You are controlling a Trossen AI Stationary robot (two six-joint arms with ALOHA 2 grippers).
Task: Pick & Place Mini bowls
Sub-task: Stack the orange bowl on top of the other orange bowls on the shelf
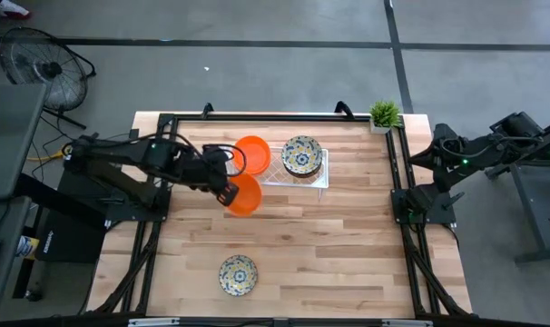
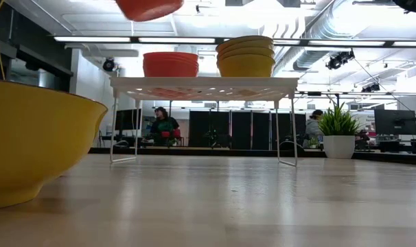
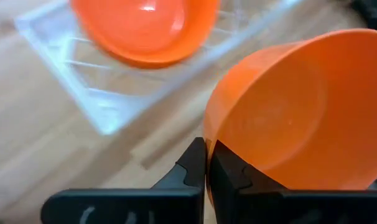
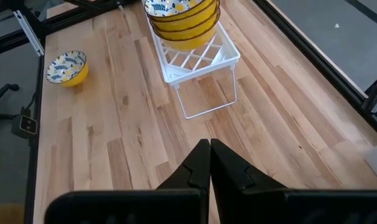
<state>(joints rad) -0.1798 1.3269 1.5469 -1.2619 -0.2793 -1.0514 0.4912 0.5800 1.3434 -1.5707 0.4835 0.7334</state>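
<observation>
Orange bowl point(image 1: 244, 196) held aloft by the left gripper point(image 1: 228, 193), jaws clenched on its thin rim, just beside the white rack point(image 1: 322, 179) carrying the stacks. It looks light, rigid and glossy, likely slippery; the rim is the only practical hold. Right gripper point(image 4: 209, 163) waits clenched, empty, over the table's edge.

A stack of floral bowls point(image 4: 182, 18), perhaps four, sits on the white rack point(image 4: 198, 59), one floral bowl point(image 4: 67, 67) apart.
</observation>
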